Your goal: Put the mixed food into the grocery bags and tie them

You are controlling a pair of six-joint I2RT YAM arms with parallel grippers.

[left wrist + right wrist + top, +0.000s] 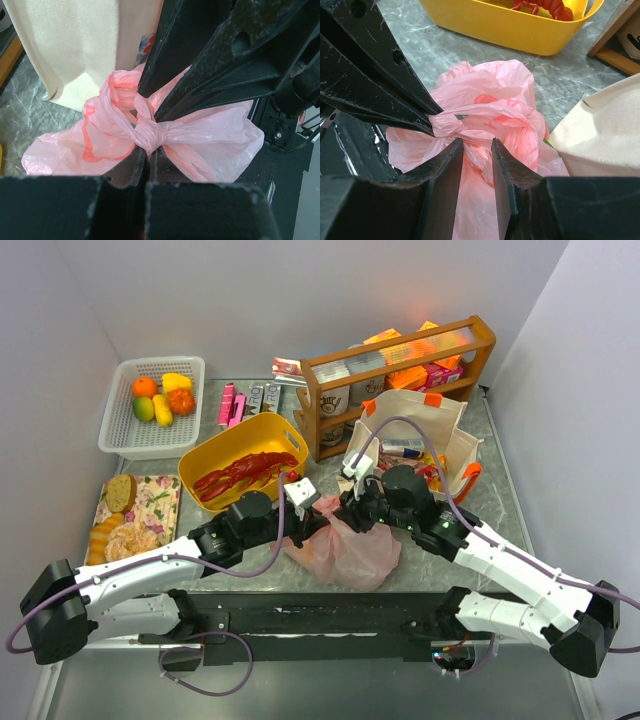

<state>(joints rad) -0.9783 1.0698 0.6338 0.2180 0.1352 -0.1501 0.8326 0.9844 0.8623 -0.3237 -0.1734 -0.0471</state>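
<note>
Pressed together at the bottom of the left wrist view, the fingers of the left gripper (146, 152) are seen pinching the twisted plastic just under the knot (150, 134) of the pink plastic bag (345, 550). The right gripper (477, 146) is brought to the same knot from the opposite side. Its fingers are held apart, and a fold of pink film lies in the gap between them without being squeezed.

The bag is knotted shut and is found on the grey marbled table (490, 440) near its front edge, between the two arms; its contents are hidden by the film. Just behind it, to the right, the cream canvas tote (400, 410) is stood upright with its mouth open. Its orange handles (470, 480) are left hanging loose, and packets (435, 470) in red and white are seen inside, too small to be named.

To the left of the bag a yellow tub (225, 445) is placed, with a red lobster (245, 470) lying in it. A wooden rack (400, 380) is set behind the tote. At the far left a white mesh basket (120, 430) is found, in which an orange (145, 386), a green fruit (143, 408) and a yellow fruit (177, 382) are kept. Bread is laid on a floral tray (160, 505) at the near left.
</note>
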